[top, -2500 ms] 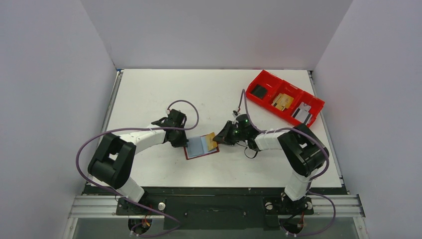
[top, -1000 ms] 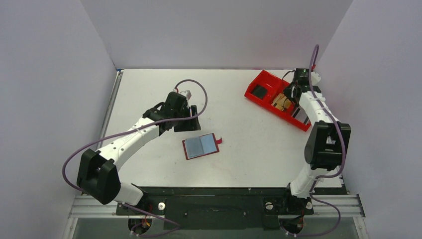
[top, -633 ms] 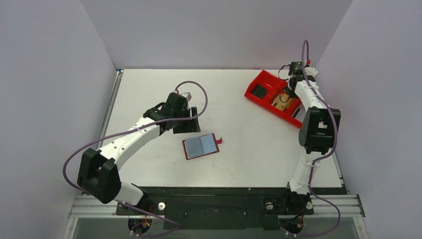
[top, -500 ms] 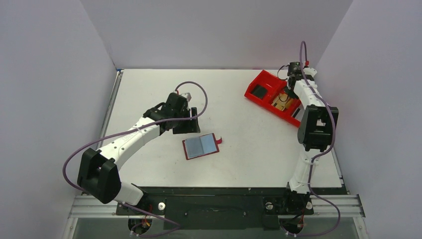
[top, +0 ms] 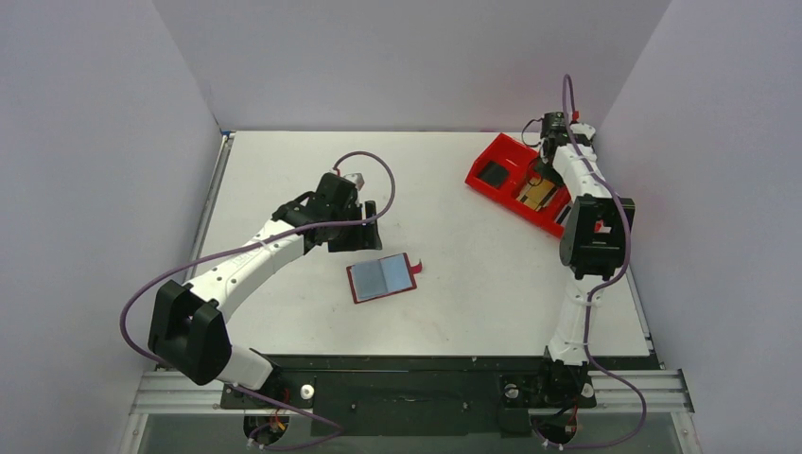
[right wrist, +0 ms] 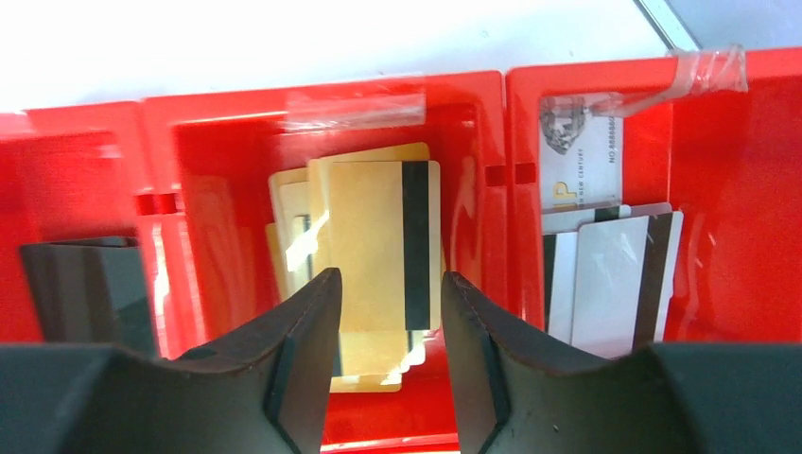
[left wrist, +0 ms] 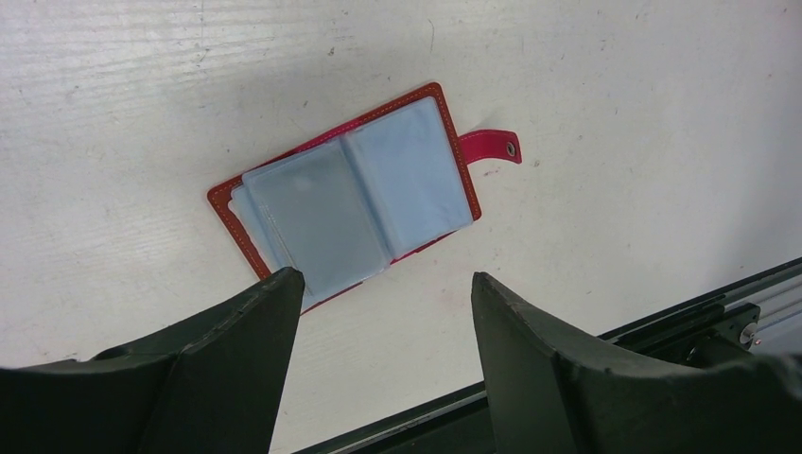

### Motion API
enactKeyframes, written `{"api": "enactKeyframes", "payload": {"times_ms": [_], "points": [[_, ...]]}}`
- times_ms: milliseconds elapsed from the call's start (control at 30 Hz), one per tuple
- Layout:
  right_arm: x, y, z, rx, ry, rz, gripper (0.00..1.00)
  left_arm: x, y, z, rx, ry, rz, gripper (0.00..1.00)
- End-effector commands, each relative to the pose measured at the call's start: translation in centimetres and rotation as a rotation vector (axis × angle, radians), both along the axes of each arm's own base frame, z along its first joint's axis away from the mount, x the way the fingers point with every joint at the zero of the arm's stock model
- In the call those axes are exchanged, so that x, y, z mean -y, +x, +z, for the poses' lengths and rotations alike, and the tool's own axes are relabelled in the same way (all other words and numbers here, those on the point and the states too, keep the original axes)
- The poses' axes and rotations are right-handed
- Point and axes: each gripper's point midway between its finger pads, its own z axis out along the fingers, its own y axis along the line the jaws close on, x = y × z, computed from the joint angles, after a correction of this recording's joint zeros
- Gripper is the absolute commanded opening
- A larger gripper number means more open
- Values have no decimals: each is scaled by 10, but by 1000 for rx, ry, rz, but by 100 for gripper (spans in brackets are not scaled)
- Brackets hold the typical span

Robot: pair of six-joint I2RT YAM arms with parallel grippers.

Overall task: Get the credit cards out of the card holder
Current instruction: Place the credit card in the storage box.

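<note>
The white surface point(top: 284, 180) carries everything. The left arm point(top: 255, 260) reaches forward and to the right in a long, low diagonal, with its purple cable looping above the wrist. The right arm point(top: 591, 227) stands tall along the right edge. Its upper links stretch toward the far right corner and its wrist bends down.

The left gripper point(top: 364, 222) hangs above the surface, just beyond the card holder point(top: 382, 277) and apart from it. In the left wrist view the jaws of the left gripper point(left wrist: 383, 284) are spread wide with nothing between them, and the card holder point(left wrist: 350, 203) lies below.

The right gripper point(right wrist: 390, 282) points down over the middle compartment of the red bin point(right wrist: 322, 87). Its jaws are parted and grip nothing.

The card holder lies open and flat near the middle of the surface, with its strap point(left wrist: 492, 147) sticking out to one side. Blue-grey plastic sleeves point(left wrist: 322, 222) overlap across both halves of it.

A stack of yellowish credit cards point(right wrist: 374, 236) rests in the bin's middle compartment. The top one shows a dark stripe. White cards point(right wrist: 610, 274) with dark stripes lie in the compartment to its right in the right wrist view, and a dark item point(right wrist: 85, 284) in the one to its left.
</note>
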Motion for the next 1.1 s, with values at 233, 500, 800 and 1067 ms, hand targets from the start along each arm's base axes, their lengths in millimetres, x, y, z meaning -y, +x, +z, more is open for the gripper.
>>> {"api": "enactKeyframes", "payload": {"times_ms": [233, 500, 800, 1067], "points": [[-64, -2, 87, 164, 80, 139, 47, 2, 15, 14, 42, 0, -7, 65], [-157, -59, 99, 243, 268, 353, 48, -19, 22, 4, 24, 23, 54, 65], [-279, -132, 70, 218, 434, 625, 47, -53, 23, -9, 0, 67, 149, 66], [-371, -180, 34, 124, 495, 839, 47, -90, 23, -25, -27, 117, 282, 66]]}}
